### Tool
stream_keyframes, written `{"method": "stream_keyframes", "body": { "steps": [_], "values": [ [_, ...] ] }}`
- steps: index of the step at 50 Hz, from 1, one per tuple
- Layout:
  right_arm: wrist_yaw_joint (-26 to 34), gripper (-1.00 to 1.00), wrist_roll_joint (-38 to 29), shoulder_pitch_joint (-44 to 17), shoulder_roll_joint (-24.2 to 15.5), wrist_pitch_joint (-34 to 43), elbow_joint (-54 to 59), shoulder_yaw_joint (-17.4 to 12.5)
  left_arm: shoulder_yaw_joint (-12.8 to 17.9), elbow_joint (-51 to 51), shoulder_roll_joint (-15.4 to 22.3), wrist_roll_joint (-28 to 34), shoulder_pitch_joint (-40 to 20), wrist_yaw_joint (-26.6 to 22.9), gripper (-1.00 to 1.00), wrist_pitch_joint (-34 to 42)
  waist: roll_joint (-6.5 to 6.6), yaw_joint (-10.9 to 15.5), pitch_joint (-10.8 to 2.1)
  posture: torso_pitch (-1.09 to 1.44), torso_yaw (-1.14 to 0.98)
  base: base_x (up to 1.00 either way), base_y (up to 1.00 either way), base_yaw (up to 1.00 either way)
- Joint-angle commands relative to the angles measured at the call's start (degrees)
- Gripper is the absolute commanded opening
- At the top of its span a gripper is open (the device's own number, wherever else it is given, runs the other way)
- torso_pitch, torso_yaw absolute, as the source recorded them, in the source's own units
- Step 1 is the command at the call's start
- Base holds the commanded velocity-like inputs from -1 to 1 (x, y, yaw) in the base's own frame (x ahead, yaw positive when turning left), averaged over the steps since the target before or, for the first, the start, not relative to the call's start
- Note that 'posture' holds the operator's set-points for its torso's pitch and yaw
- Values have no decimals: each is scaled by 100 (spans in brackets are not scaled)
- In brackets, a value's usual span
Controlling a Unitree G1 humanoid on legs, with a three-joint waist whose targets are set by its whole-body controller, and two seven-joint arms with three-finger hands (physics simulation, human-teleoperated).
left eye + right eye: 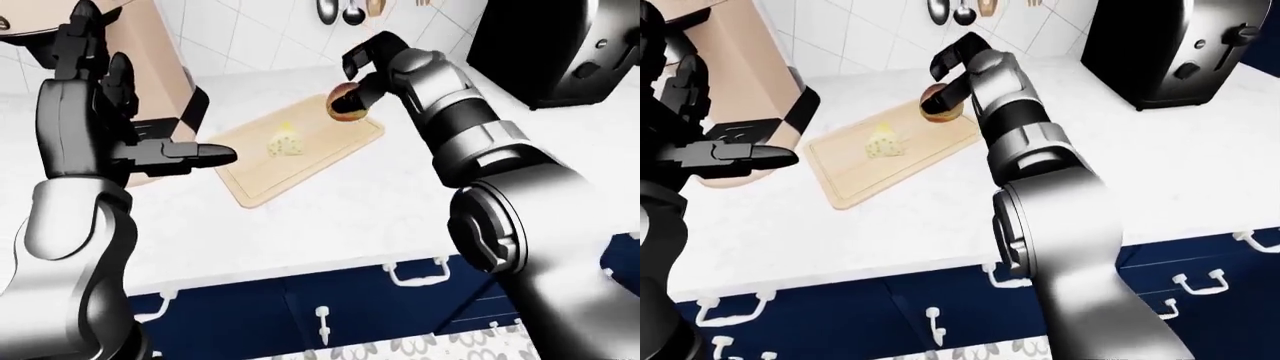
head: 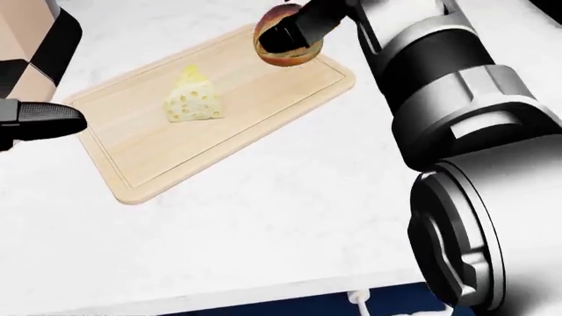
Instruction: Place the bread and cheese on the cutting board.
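White counter (image 2: 290,217) w/ cutting board (image 2: 132,178) upper left of head view; cheese (image 2: 192,99) sits mid-board. Right hand (image 1: 362,71) grips bread (image 2: 285,39) over board's top-right corner. Left hand (image 1: 95,120) spread wide, fingers apart, at left.

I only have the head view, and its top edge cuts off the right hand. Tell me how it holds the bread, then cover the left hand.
Observer: In the left-eye view the right hand curls its fingers round the bread from above, over the top right corner of the cutting board.
Operator: Now the left hand. I see one dark fingertip.
Observer: The left hand is raised left of the board, fingers spread, holding nothing.
Operator: Report anything near the right arm.
Observer: A black toaster stands on the counter to its right, apart from it.
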Motion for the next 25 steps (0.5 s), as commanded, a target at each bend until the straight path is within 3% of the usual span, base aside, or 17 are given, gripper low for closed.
{"method": "stream_keyframes", "body": {
  "steps": [1,9,17,25],
  "values": [
    [-345,-100,-2,-189,-15,-392,-242,-29,76,-108,66,45,-141,10,100,-168,23,-4,-177,0,0,0,0,0],
    [-1401,-100,-342,80,243,-1106,-153,-64,72,-96,34,76,-143,-11,100,-174,11,15,-189,0,0,0,0,0],
    [-1760,-100,-213,139,440,-1413,-125,-408,57,-30,32,135,-104,-46,100,-278,-8,26,-194,0,0,0,0,0],
    [-1885,-100,-189,194,602,-1360,-98,-481,76,-36,19,154,-89,-87,100,-281,-26,28,-203,0,0,0,0,0]
  ]
}}
